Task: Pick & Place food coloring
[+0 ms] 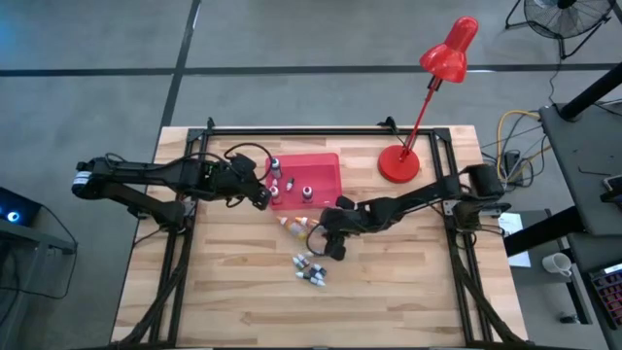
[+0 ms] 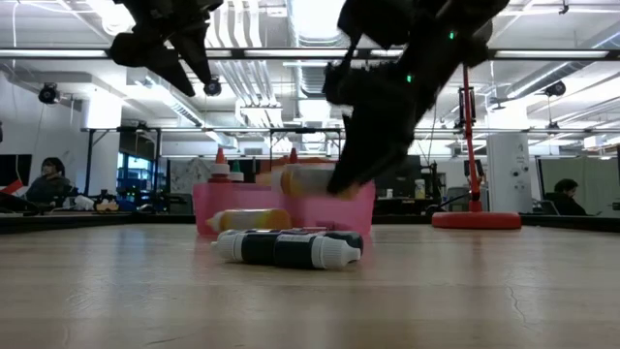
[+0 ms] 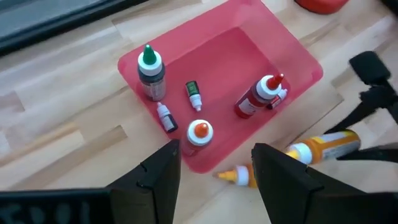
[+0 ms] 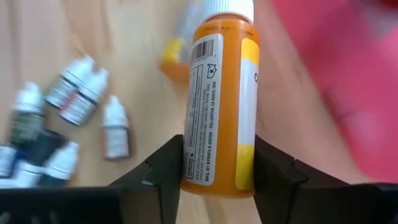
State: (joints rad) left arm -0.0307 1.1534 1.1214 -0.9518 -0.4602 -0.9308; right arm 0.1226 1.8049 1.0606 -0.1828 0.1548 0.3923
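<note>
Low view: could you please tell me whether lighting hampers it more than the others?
Low view: ceiling lights backlight the right gripper and its orange bottle. High view: even light, faint shadows. Right wrist view: bottle evenly lit.

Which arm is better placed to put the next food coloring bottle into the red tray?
The right. Its claw is clamped around an orange bottle lifted just beside the red tray. The left claw hangs open and empty over the tray's edge, with nothing to deliver.
</note>
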